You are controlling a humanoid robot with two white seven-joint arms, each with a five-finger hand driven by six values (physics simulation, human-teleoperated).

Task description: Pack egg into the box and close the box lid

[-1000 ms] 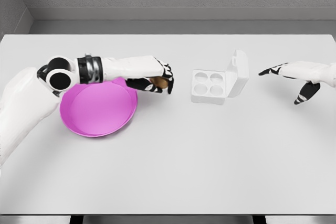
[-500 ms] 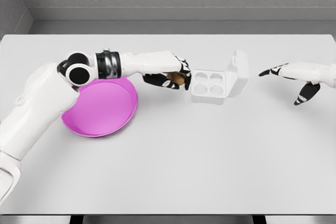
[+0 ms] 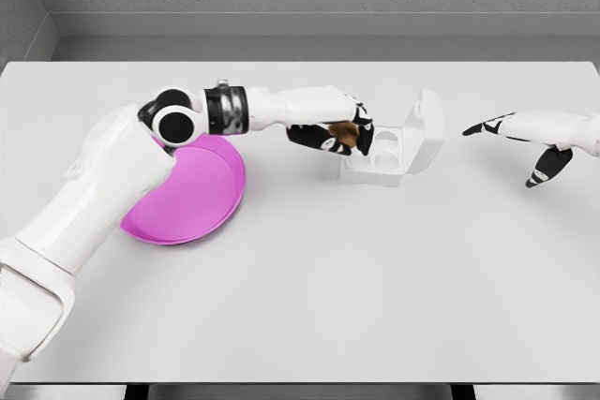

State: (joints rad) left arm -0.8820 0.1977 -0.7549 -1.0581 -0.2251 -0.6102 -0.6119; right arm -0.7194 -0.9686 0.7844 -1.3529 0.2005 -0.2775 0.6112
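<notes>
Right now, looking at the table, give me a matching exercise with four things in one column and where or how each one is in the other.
Things:
1. egg
2. box
3. plate
4. right hand

States:
A. pink, on the table under the left arm
B. fingers spread, holding nothing, right of the box
C. lid up, cups showing
D. held in the left hand over the box's left edge

Pairs: 1-D, 2-C, 3-A, 4-B
</notes>
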